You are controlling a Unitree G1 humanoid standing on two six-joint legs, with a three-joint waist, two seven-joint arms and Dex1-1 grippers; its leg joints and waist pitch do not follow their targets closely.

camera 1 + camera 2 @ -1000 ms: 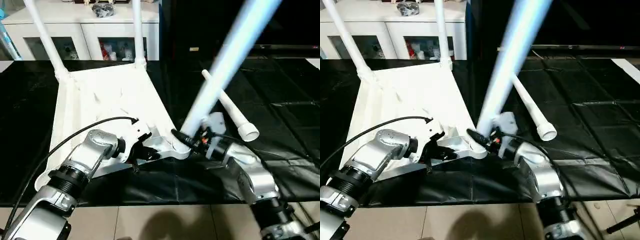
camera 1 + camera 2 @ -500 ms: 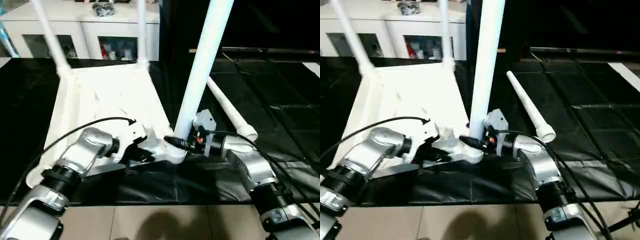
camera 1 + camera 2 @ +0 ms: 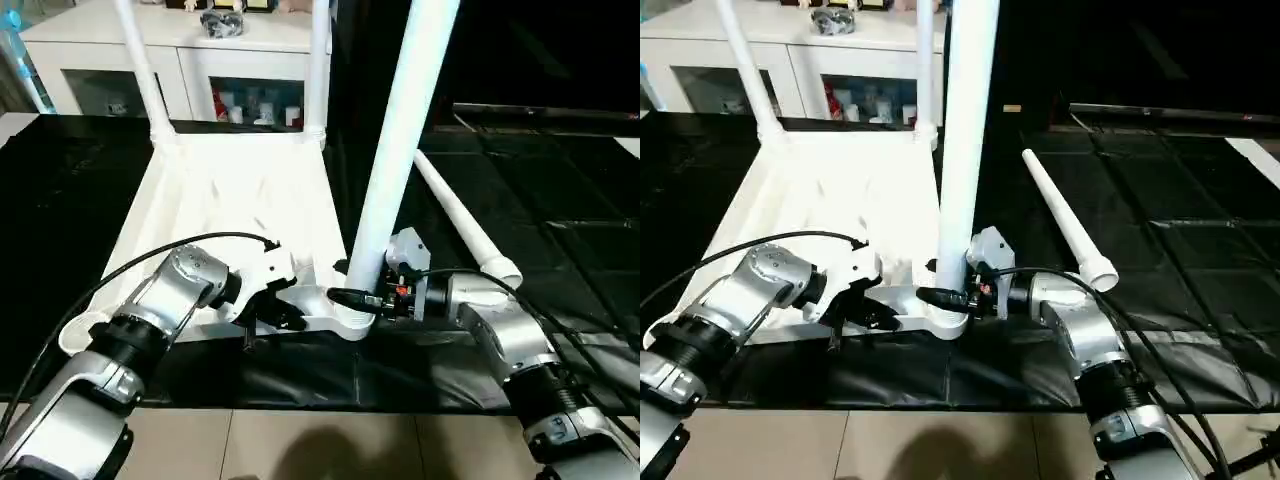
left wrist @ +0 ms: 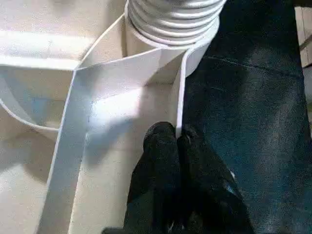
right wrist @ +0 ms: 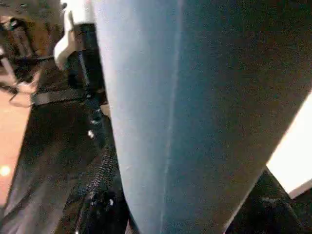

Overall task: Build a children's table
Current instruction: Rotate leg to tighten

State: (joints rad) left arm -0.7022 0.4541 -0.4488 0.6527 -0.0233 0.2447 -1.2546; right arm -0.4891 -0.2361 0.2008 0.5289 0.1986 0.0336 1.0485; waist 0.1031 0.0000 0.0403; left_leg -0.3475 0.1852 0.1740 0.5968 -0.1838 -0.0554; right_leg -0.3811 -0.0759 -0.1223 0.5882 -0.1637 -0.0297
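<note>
**A:** Where is the table, and which way up is it?

**B:** The white tabletop (image 3: 225, 215) lies upside down on a black mat (image 3: 560, 190), its ribbed underside facing up. Two legs already stand in its far corners: the far-left leg (image 3: 137, 60) and the far-right leg (image 3: 318, 60). Behind them stands a white cabinet (image 3: 200, 60) with glass doors.

**A:** What are the robot's hands doing?

**B:** The right gripper (image 3: 350, 296) comes in from the right and is clamped on the third leg (image 3: 400, 140) close to its lower end. That leg stands nearly upright, leaning slightly to the right, with its base in the near-right corner socket (image 3: 350, 320). In the right wrist view the leg (image 5: 195, 117) sits very close to the camera.

**A:** And the left hand?

**B:** The left gripper (image 3: 285, 318) reaches in from the left. Its two black fingers (image 4: 163, 146) are pressed together on a thin upright rib (image 4: 179, 97) of the tabletop's underside, just beside the near-right socket. The ridged base of the leg (image 4: 173, 19) shows seated in that socket in the left wrist view.

**A:** Is there a fourth leg?

**B:** Yes. The loose leg (image 3: 465, 225) lies on the mat to the right of the tabletop, wide end nearest the robot, narrow end pointing far and left.
</note>
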